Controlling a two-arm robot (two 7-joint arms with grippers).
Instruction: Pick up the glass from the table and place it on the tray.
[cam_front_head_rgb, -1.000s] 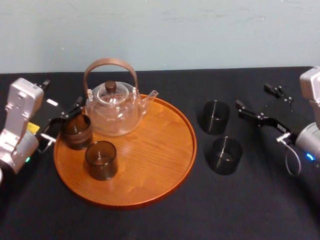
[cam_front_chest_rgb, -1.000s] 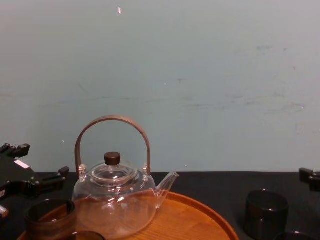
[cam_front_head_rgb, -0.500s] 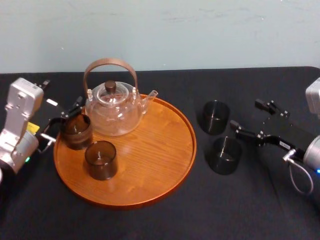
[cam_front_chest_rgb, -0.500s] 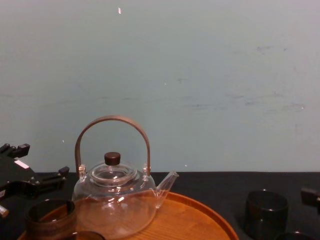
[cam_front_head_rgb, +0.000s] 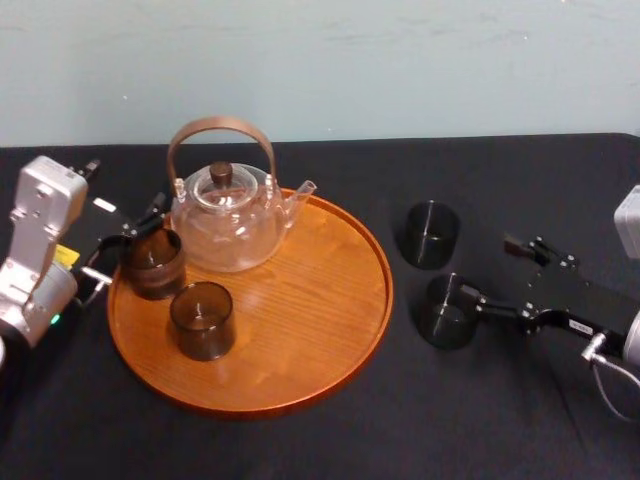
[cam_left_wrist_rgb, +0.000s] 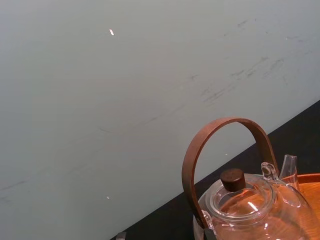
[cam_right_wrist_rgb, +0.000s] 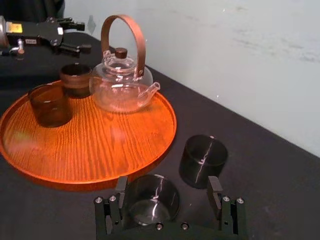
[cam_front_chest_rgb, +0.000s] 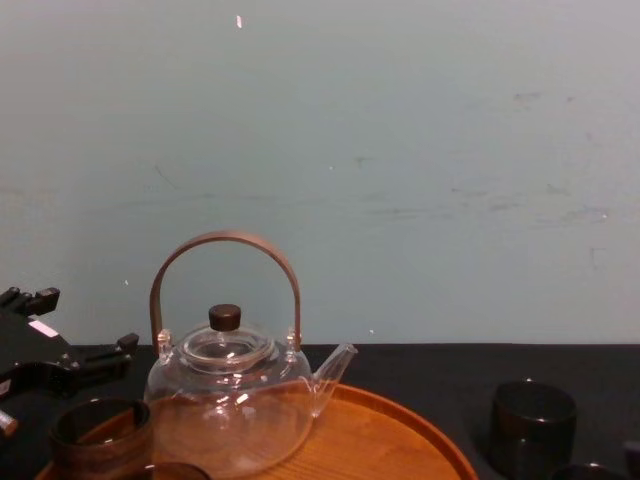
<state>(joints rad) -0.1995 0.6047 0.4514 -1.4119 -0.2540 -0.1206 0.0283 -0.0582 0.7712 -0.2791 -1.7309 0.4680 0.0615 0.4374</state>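
Glass (cam_front_head_rgb: 449, 311) stands on the bench (cam_front_head_rgb: 330, 440), right of the tray (cam_front_head_rgb: 300, 330). The right claw (cam_right_wrist_rgb: 167, 184) has advanced to it, fingers spread, nothing gripped: grasp imminent. Left claw (cam_front_head_rgb: 135, 238) rests released at the tray's rim.

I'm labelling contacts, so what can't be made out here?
- Right wrist view: whether the right end effector touches the near table glass; they overlap.
- Head view: whether the left end effector touches the rear tray glass; they overlap.
- Chest view: near table glass cut off by the bottom edge.
- Left wrist view: teapot base cut off.
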